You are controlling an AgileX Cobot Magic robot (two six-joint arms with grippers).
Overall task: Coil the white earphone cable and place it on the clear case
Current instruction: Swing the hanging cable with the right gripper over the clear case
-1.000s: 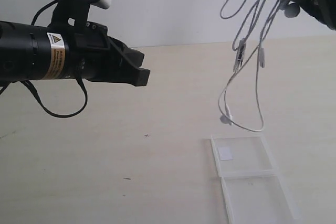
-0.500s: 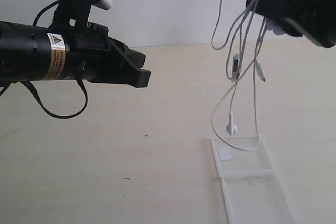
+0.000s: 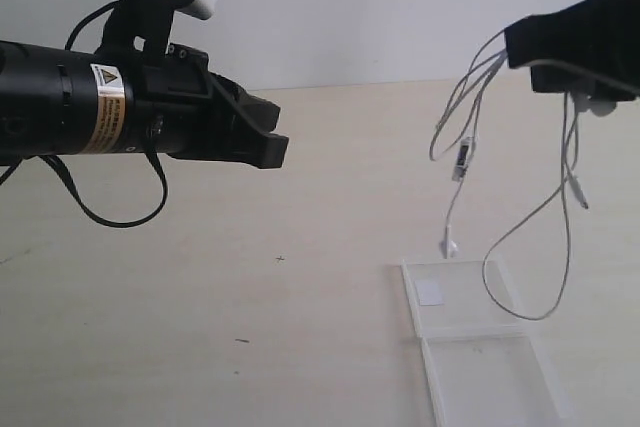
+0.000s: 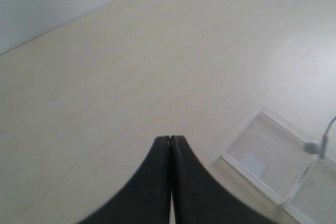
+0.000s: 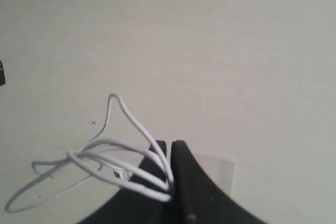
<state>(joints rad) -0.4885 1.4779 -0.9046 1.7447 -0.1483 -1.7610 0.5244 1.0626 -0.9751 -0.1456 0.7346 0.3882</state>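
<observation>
My right gripper [image 3: 515, 47] hangs high at the right, shut on a bunch of loops of the white earphone cable [image 3: 566, 209]. The loops [image 5: 100, 153] come out between its closed fingers. An inline remote [image 3: 462, 160] and one earbud [image 3: 449, 245] dangle just above the far edge of the clear case [image 3: 512, 372]. That case lies flat and open on the table, with a white sticker [image 3: 431, 292] in its far panel. The lowest cable loop hangs over the same panel. My left gripper [image 3: 272, 147] is shut and holds nothing, well left of the case [image 4: 283, 145].
A pale wooden table [image 3: 300, 347] carries everything, with a white wall behind it. The thick black left arm [image 3: 90, 107] and its looping black cable [image 3: 120, 217] fill the upper left of the exterior view. A small dark mark [image 3: 279, 259] sits mid-table.
The right gripper has come down with the cable. The hanging loops have swung right and sunk, so the earbud and the lowest loop now hang by the case. The left arm is still.
</observation>
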